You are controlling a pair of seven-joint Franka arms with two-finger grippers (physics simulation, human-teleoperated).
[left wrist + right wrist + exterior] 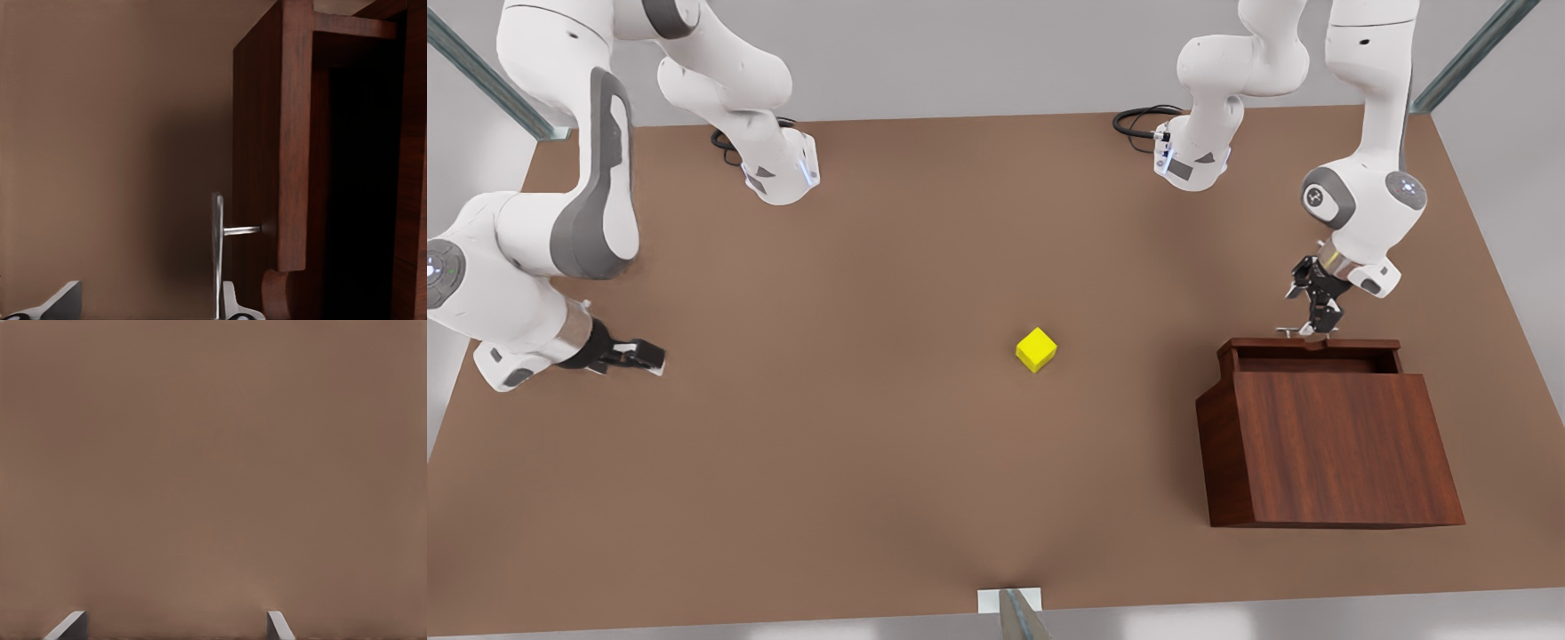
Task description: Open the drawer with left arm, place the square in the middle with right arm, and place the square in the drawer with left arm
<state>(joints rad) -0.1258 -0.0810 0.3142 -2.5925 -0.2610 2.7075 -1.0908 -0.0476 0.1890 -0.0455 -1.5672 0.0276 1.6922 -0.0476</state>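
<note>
The left gripper [1319, 320], fingers spread, straddled the reddish-brown wooden drawer's [1316, 356] thin silver bar handle [217, 257]; it should back away cleanly before reaching for the small yellow cube [1036, 349], while the right gripper [633, 356] waited open, holding nothing.

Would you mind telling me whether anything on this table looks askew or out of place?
Nothing stands out. The yellow cube sits flat mid-table, the drawer is pulled partly out squarely, with the left end effector open at its silver handle. The right end effector waits open over bare table.
</note>
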